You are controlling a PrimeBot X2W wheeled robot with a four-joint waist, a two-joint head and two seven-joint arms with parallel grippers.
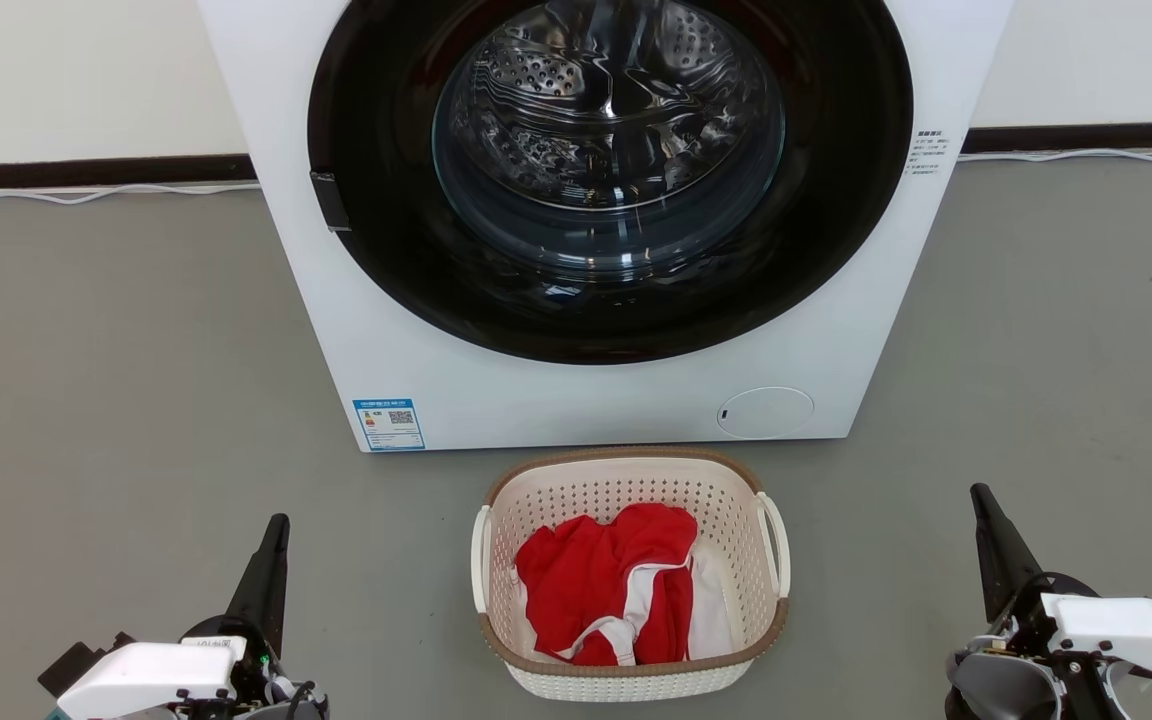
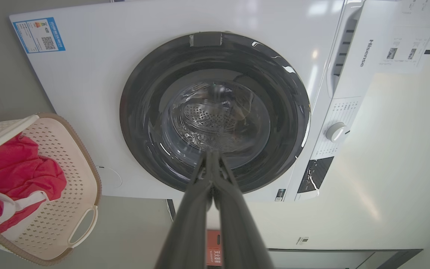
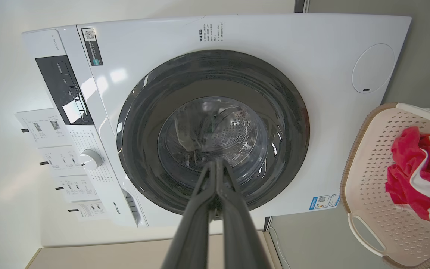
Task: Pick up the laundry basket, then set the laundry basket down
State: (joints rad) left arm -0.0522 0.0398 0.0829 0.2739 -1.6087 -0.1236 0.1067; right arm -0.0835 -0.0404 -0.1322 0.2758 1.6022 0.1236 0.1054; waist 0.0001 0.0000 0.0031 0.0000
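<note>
The laundry basket is cream-white perforated plastic with a brown rim band and two white side handles. It stands on the grey floor just in front of the washer and holds red and white clothes. My left gripper is at the lower left, well clear of the basket, its fingers together and empty. At the lower right my right gripper is likewise shut on nothing, apart from the basket. The basket sits at the left edge of the left wrist view and the basket at the right edge of the right wrist view.
A white front-loading washer with a closed round dark glass door stands directly behind the basket. White cables run along the dark baseboard at the wall. Grey floor spreads to both sides of the washer and basket.
</note>
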